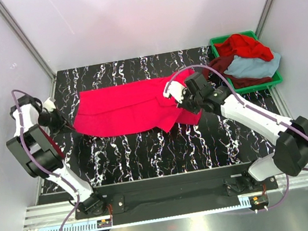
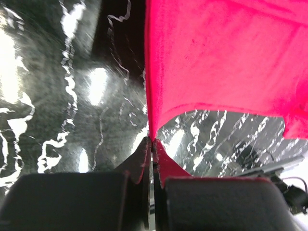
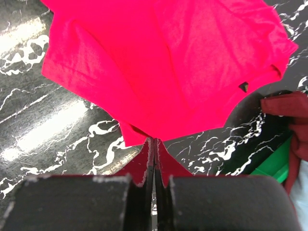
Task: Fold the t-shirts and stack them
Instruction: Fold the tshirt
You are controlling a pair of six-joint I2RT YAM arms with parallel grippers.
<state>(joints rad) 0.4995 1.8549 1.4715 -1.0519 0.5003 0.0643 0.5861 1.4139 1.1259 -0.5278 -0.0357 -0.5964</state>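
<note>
While both arms reach out from the near edge of the black, white-veined worktop (image 1: pixel 148 151), each has hold of the same garment. The left pincer (image 2: pixel 152 140) is pressed together on the left edge of the crimson-pink t-shirt (image 1: pixel 123 108), with cloth nipped between its tips. The right pincer (image 3: pixel 154 139) is likewise pressed together, pinching the shirt's right-hand edge. Between them the shirt is spread wide across the middle of the worktop, with one flap doubled over near the right pincer. Farther back, at the far right corner, a green bin (image 1: pixel 266 82) holds three more. A brighter red t-shirt (image 1: pixel 242 46) is heaped at the back, a dark maroon t-shirt (image 1: pixel 222 66) sits lower left, and a light blue-grey t-shirt (image 1: pixel 257 65) lies towards the right.
</note>
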